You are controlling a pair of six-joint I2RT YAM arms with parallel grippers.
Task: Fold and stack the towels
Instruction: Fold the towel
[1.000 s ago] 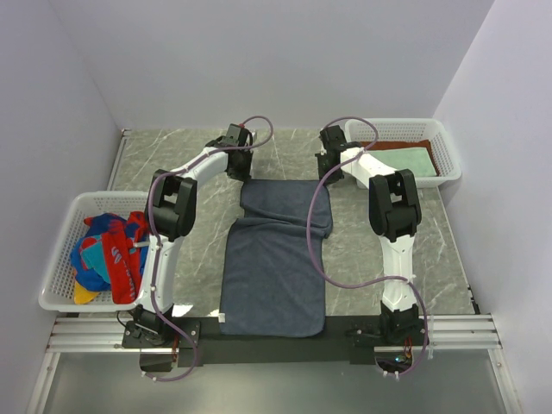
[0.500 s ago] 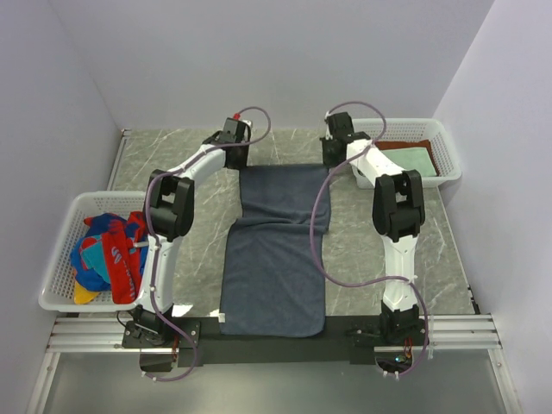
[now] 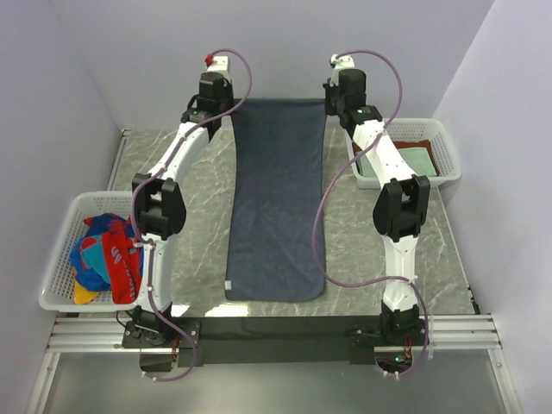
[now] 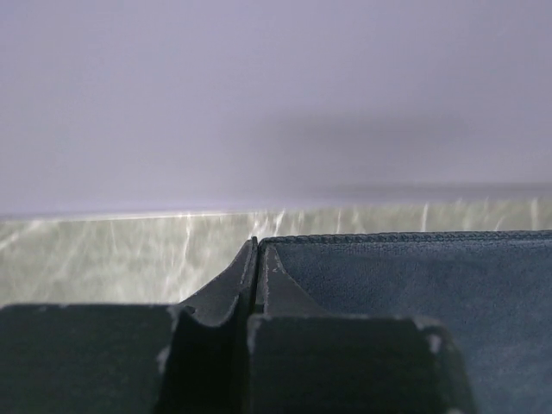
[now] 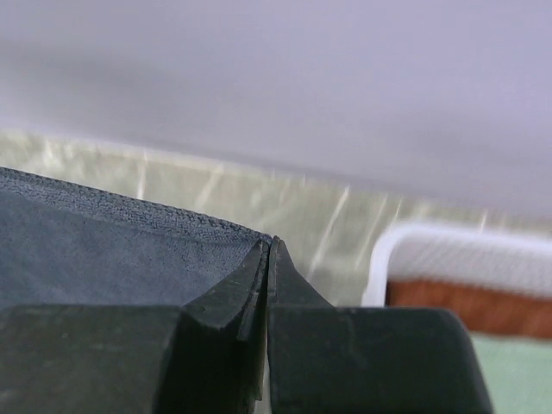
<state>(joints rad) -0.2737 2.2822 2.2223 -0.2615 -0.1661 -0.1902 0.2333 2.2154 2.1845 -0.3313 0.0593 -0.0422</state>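
Blue towel [image 3: 278, 198] runs down the mid table [image 3: 181, 172] btwn the two arms, long axis front to back. Far hem is lifted and pulled taut near the back wall [image 3: 276, 52]; near end lies flat just short of the rail [image 3: 276, 332]. L gripper [image 4: 256, 246] is clamped tight on the far-L corner, R gripper [image 5: 271, 246] likewise on the far-R corner, cloth pinched btwn black fingertips in both wrist views. Hem is stitched and straight, nap short and matte, no big wrinkles. Small white tag [image 3: 228, 285] at near-L corner. Surroundings: L basket [image 3: 60, 276], white mesh, sits at L table edge and holds patterned towels [image 3: 108, 250], red/blue/yellow, bunched. R basket [image 3: 447, 155], same mesh, sits at far R with mint towel [image 3: 414, 161] folded flat and rust towel [image 3: 431, 144] showing behind it. R arm's purple cable [image 3: 317, 233] loops across the towel's R edge in top view; can't tell if touching. Table is grey marble-look, glossy. Bare strips either side of the towel; the wider gap is on the R, btwn towel and R arm. L basket well apart from the cloth, R basket close to it. Walls close in on three sides.
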